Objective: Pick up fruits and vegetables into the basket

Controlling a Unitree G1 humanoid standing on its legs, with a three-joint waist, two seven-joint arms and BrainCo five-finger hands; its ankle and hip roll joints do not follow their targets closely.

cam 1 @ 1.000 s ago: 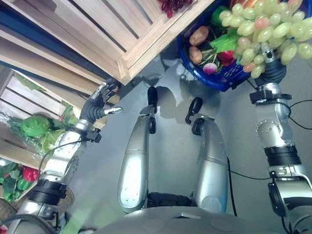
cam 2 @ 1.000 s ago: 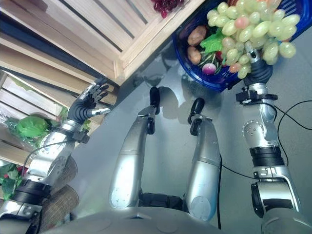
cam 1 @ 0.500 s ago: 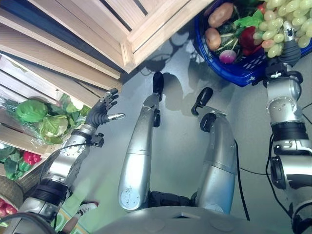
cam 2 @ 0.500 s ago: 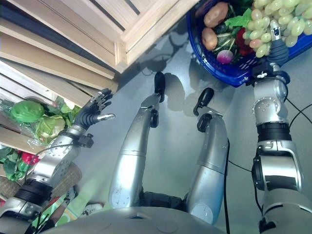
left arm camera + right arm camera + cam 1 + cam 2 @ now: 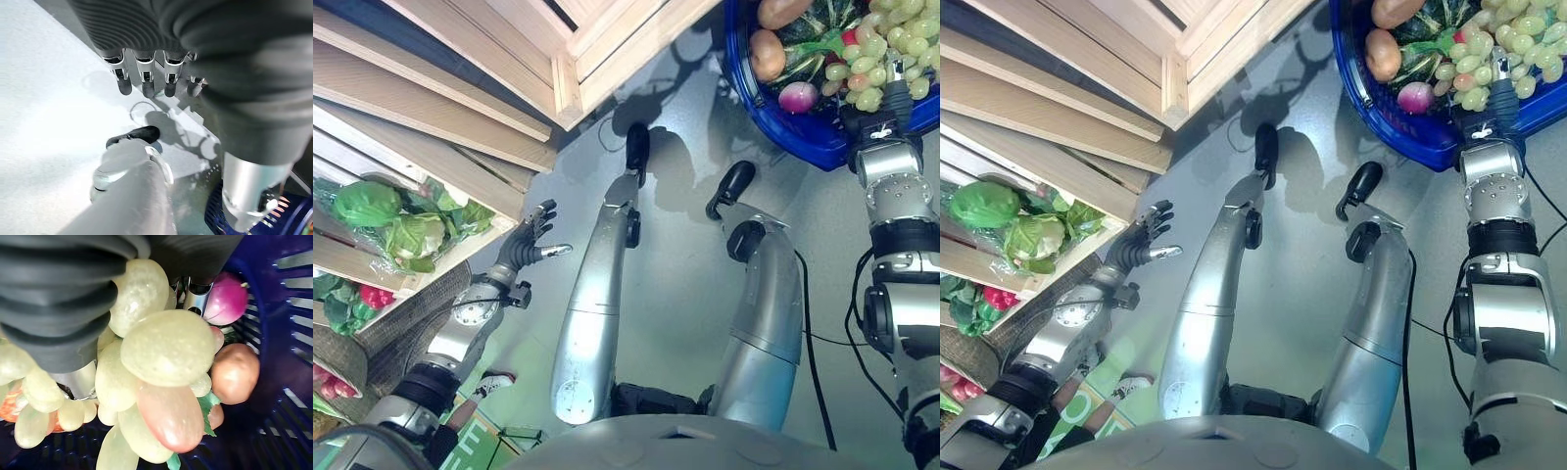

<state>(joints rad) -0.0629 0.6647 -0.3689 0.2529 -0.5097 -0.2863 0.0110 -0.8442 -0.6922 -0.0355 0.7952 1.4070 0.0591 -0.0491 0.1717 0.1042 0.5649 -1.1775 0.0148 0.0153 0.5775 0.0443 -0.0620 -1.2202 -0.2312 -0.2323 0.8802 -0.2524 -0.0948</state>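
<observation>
My right hand holds the grape bunch over the blue basket, fingers curled round it; grapes look soft, loosely joined, likely to drop off, so grip near the stem. Left hand spread, empty

Pale green grapes, blue basket, pink-white radish, green cabbage

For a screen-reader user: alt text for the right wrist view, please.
The right hand holds a bunch of green grapes just above the blue basket. Inside the basket lie a brown potato and a pink radish.
</observation>
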